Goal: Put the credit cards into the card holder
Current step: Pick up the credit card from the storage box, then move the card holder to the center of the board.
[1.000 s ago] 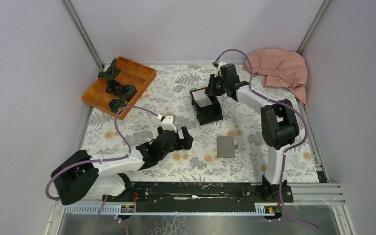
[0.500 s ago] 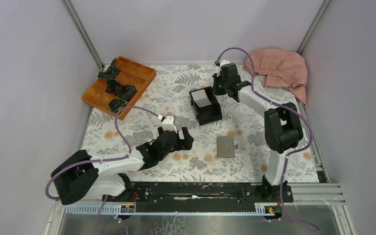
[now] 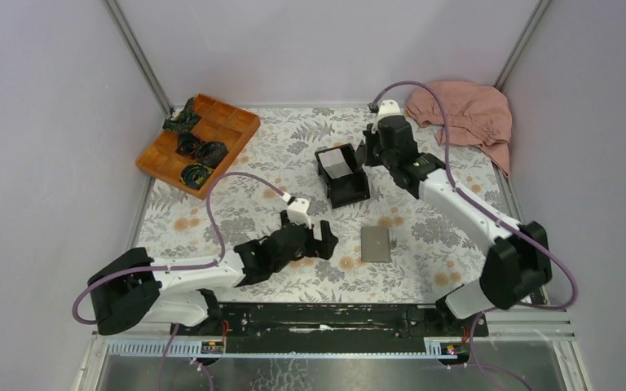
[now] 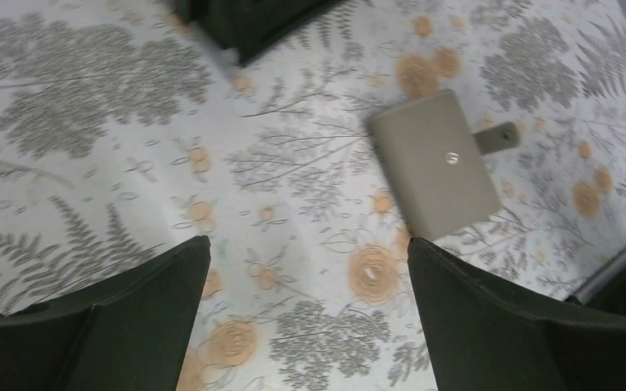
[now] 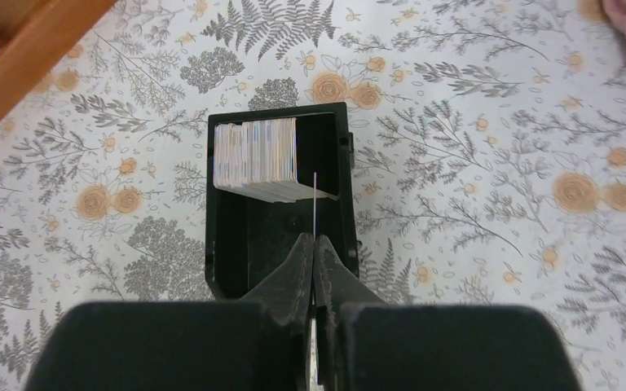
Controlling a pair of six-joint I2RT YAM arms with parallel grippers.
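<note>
We are pinching one thin white credit card [image 5: 315, 198] edge-on in our right gripper [image 5: 315, 244], over the black open plastic box [image 5: 227, 244] holding the stacked white rectangular cards [image 5: 257, 155] (bunched at one end). Our left gripper [image 4: 308, 244] is hanging wide open near the flat grey closed wallet [image 4: 434, 163], which is lying on the floral cloth [image 4: 90, 90].

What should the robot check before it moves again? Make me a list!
1. Does the right gripper hold a card? Ok, it is pinched shut on one thin card seen edge-on.
2. Is the card clear of the black box? Cannot tell.
3. Is the card holder open? Not ok, it lies closed on the table.
4. Is the left gripper open? Ok, its jaws are wide apart with nothing between them.
5. Is the left gripper at the card holder? Not ok, the holder lies ahead of it, untouched.
6. Are more cards waiting? Ok, a stack of cards stands in the black box.
</note>
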